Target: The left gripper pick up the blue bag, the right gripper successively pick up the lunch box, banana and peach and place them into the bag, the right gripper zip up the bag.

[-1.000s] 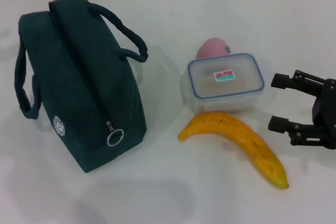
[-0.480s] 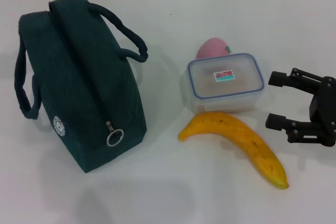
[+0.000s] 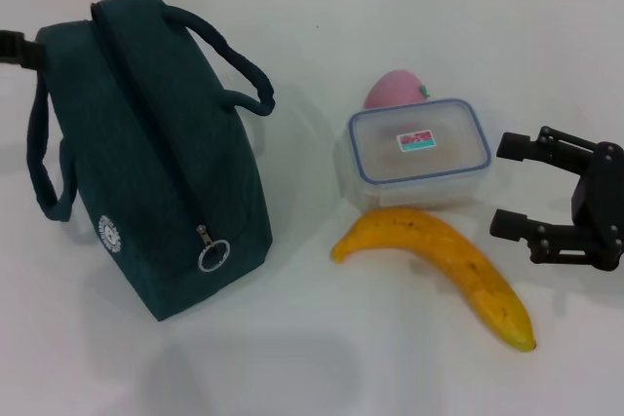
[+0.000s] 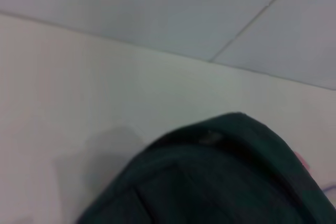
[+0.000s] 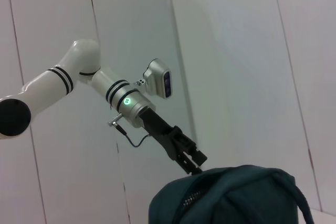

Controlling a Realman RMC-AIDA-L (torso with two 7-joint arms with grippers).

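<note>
On my head camera the right gripper (image 3: pixel 509 189) sits at the right edge of the frame, well above the table (image 3: pixel 439 26), its two black fingers spread wide apart with nothing between them. Its tips point toward the lunch box (image 3: pixel 419 153), just beside it but not touching. The left gripper (image 5: pixel 191 161) I see best through the right wrist camera: it hangs right at the far top end of the blue bag (image 3: pixel 146 153), at the lower middle of that picture, and I cannot tell whether its fingers are apart or together. On the head camera only a dark sliver of it shows at the upper left edge.

I count one bag, one lunch box, one banana (image 3: pixel 444 265) and one peach (image 3: pixel 395 88). Two rope handles show on the bag (one drooping down each side).

The bag stands upright in the left half of the frame, its zip (image 3: pixel 156 124) run closed along the top and down the near end, the silver ring pull (image 3: pixel 213 255) hanging low near the front corner. The lunch box lies centre-right with its blue-rimmed lid on; I cannot make out anything inside. The peach is tucked behind it, partly hidden by its far rim. The banana lies in front of the box, curving toward the lower right, close under the right gripper's lower finger.
</note>
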